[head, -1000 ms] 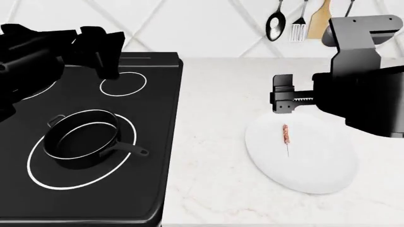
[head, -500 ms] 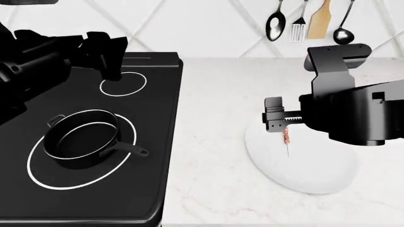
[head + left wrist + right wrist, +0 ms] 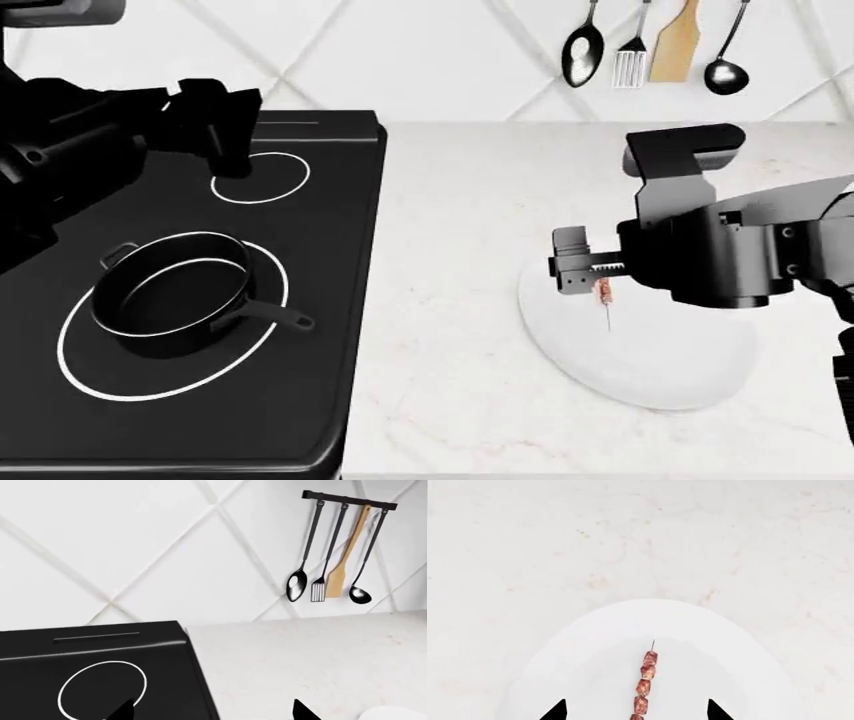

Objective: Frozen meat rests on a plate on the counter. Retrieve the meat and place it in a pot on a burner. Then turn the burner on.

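Observation:
The meat (image 3: 605,293) is a thin reddish skewer-like strip on the white plate (image 3: 667,370) on the marble counter (image 3: 454,300). In the right wrist view the meat (image 3: 643,687) lies midway between the two fingertips. My right gripper (image 3: 577,272) is open and hovers over the plate's left part, right above the meat's upper end. The black pot (image 3: 174,295) stands inside the large white burner ring (image 3: 80,380) on the cooktop. My left gripper (image 3: 227,135) is open and empty above the small back ring (image 3: 100,690).
Utensils (image 3: 654,45) hang on the wall at the back right; they also show in the left wrist view (image 3: 337,555). The plate's rim shows at the left wrist view's corner (image 3: 397,714). The black cooktop (image 3: 320,400) borders the counter.
My right gripper has moved left and down toward the plate and now sits over the meat's upper end. The left arm has shifted slightly.

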Motion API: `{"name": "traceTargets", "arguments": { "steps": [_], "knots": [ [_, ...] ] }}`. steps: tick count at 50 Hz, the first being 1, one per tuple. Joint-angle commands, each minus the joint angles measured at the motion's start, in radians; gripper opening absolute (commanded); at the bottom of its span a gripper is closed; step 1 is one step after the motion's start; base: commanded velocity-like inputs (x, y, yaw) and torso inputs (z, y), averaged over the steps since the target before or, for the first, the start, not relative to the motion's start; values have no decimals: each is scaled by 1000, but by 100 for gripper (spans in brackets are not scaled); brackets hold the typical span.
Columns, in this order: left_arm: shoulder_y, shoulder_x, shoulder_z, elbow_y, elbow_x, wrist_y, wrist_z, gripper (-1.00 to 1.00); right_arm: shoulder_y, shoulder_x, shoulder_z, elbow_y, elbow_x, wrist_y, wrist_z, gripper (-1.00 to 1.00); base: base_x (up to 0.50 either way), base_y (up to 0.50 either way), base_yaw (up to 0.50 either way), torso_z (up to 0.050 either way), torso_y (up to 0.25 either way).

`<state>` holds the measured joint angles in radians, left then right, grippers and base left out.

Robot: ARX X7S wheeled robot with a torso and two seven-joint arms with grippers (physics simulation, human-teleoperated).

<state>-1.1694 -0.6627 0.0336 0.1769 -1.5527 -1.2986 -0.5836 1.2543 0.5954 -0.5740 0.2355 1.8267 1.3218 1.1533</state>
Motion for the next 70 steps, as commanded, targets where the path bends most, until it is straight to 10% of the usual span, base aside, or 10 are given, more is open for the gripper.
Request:
{"name": "traceTargets", "arguments": {
  "steps": [1,70],
  "knots": [
    [9,-8,1,5,-12,6,-19,100,-7,-2,-20,24,-88,-12,-89,100,0,0,0,0,0],
    [-7,-17,67,6,-56,22,-84,100,-32,-20,-174,202,-389,-141,-473,100,0,0,0,0,0]
  ]
}}
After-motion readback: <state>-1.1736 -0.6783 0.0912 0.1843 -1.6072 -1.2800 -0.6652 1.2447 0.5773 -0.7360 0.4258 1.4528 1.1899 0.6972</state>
